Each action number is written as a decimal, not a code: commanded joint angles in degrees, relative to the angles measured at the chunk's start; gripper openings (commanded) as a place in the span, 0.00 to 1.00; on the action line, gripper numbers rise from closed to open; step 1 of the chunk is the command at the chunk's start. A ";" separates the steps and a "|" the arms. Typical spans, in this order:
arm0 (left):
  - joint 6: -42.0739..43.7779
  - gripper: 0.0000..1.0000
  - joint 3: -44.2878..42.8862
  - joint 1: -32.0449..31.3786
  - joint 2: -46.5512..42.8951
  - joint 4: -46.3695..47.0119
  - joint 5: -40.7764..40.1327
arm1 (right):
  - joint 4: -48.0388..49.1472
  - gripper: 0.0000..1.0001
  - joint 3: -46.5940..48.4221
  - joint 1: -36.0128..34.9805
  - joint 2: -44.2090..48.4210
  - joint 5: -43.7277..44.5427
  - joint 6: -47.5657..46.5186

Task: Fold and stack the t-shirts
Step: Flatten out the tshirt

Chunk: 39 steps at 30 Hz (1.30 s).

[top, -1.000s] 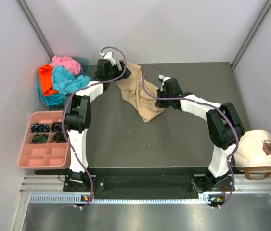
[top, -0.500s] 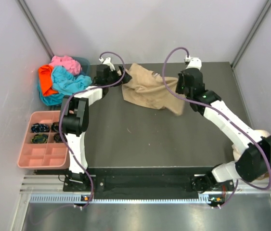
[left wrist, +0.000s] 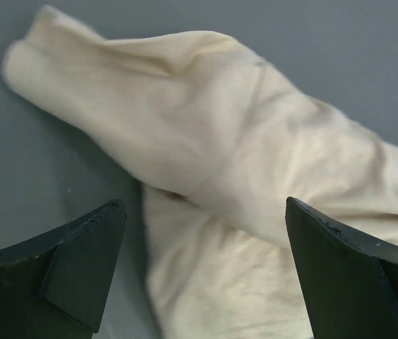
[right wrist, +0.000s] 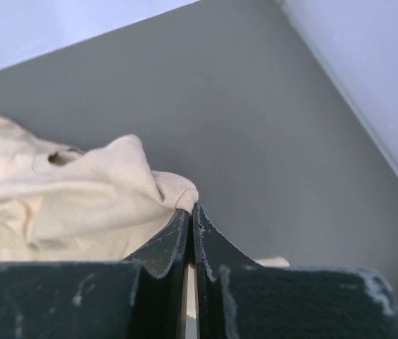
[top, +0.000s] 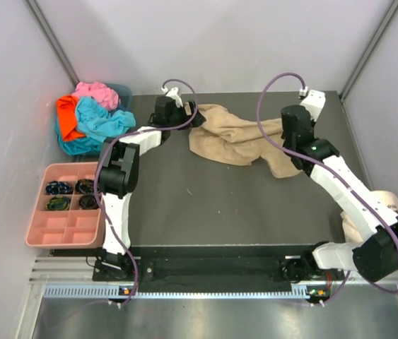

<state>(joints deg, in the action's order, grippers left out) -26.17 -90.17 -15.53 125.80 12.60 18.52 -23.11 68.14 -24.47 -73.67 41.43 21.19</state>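
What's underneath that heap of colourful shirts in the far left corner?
The rim of a teal bin shows behind the pink shirt. The orange shirt and turquoise shirt drape over the rest, so anything else under them is hidden.

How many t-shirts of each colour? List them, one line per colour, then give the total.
tan t-shirt: 1
turquoise t-shirt: 1
orange t-shirt: 1
pink t-shirt: 1
Total: 4

tan t-shirt (top: 234, 141): soft matt cloth w/ creases; table (top: 220, 208): smooth matt grey surf.; tray (top: 78, 231): pink plastic.
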 commanded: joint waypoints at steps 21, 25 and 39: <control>0.16 0.97 16.95 -9.96 -12.32 -7.50 -8.32 | -0.79 0.00 -1.08 3.38 3.80 2.08 3.15; 0.51 0.95 19.59 -10.05 -14.00 -6.37 -8.76 | -0.71 0.00 -1.25 3.38 3.80 1.73 3.24; -1.68 0.53 15.03 -10.05 -7.06 -4.52 -6.49 | -1.06 0.00 -2.04 3.38 4.15 0.93 3.24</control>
<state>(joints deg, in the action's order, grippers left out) -26.59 -72.82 -25.65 116.73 6.44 9.67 -25.04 66.32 -21.45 -70.52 42.06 23.88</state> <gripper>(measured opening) 0.647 0.010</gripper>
